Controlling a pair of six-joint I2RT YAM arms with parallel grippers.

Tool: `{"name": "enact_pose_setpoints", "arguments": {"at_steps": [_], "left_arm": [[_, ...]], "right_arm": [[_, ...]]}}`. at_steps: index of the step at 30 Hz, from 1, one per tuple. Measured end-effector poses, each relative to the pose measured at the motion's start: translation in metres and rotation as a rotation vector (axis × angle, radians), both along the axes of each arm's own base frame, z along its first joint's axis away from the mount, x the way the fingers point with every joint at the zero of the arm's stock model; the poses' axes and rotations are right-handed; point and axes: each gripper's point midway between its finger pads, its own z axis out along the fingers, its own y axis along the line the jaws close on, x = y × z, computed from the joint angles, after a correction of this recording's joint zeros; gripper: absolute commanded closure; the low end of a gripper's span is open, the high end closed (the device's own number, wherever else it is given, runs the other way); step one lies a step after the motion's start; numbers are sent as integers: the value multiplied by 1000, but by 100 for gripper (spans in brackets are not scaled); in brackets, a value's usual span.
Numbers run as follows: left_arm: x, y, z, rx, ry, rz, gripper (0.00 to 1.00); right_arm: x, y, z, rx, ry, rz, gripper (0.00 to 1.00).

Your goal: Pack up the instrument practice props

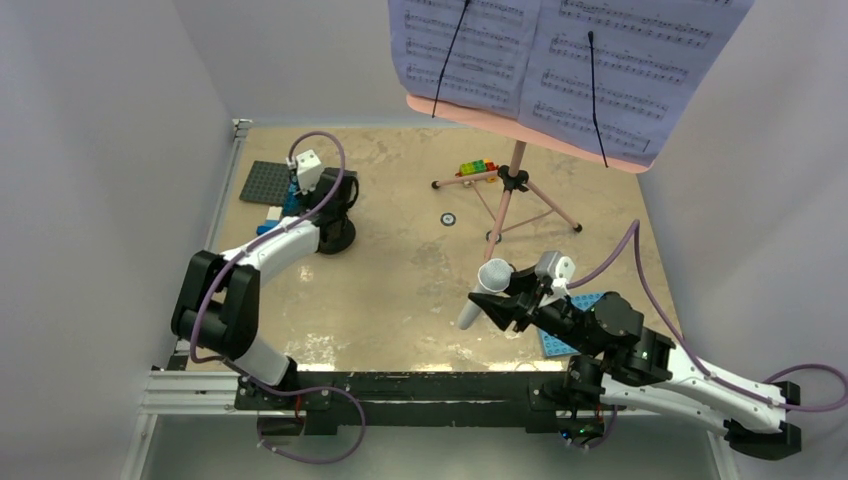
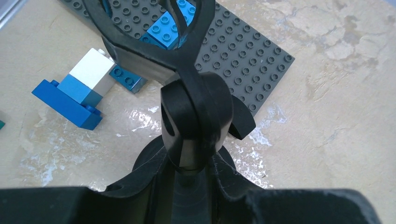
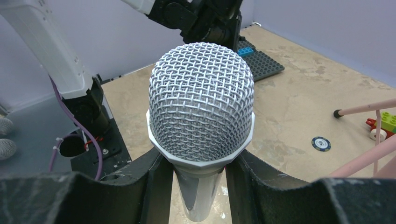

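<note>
Microphone, small, grey-white, with a woven metal mesh head: clamped by its tapering body between the fingers of the right hand, head upward, lifted clear of the tan marbled worktop near the front edge. Judged ready to be carried off for packing.

Microphone stand, thin, black, round-based: left hand closed narrowly on its forked clip joint, at the far left beside the grey studded building plate. Probably gripped there because the joint is its thickest part.

Music stand, pink, tripod-legged: upright at the far centre, untouched. The lavender sheet-music pages are spread on its desk under two thin black retaining wires.

Not determinable:
- the tops of the pages, cut off by the frame
- the desk's face, covered by the pages
- any case for packing, none in view
- the blue studded plate, mostly under the right arm
</note>
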Motion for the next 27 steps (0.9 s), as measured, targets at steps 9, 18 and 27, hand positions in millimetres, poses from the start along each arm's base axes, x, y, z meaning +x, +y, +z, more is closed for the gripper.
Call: {"name": "enact_pose_setpoints", "arguments": {"at_steps": [9,18,27], "left_arm": [[-6,-14,-4,95,80,9,72],[-31,-15,-29,101,163,-31,40],[-45,-22,-5,35,118,-79,34]], "right_arm": [[-3,-10,-1,15,-2,-4,100],[-3,-10,-5,3,3,-4,100],[-3,-8,-8,-4,15,-3,100]]}}
